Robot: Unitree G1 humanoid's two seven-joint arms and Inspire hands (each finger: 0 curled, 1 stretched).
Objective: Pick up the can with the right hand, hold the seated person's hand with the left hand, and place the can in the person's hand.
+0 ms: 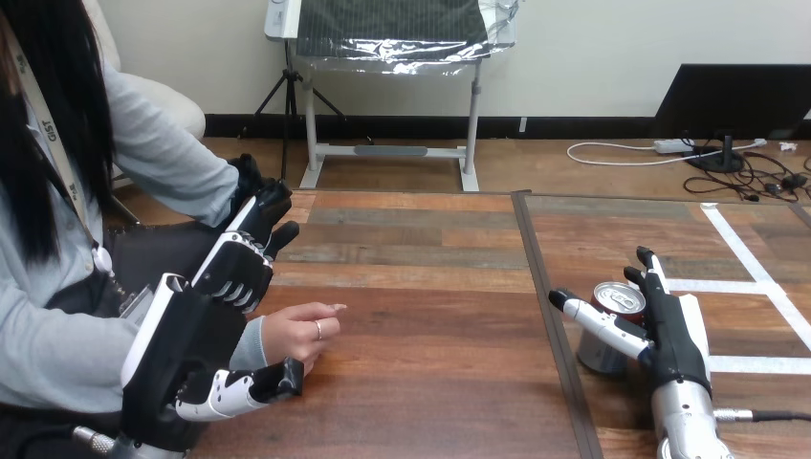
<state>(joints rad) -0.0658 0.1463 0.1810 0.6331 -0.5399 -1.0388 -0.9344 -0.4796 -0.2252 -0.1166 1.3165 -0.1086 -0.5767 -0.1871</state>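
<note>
Can (601, 356): upright, long axis vertical, top facing up. Silver lid, body red at the top and silver lower down. It stands on the table (430, 382) just left of the right hand (675, 335), at its palm. The right thumb (598, 320) reaches leftward across the can's upper front.

Right hand: fingers straight, pointing away, wide open, not closed on the can.

Left hand (225, 282): fingers straight, thumb (239, 390) out to the right, gripping nothing. The person's hand (296, 333) is also in view; contact with the left hand unclear.
</note>
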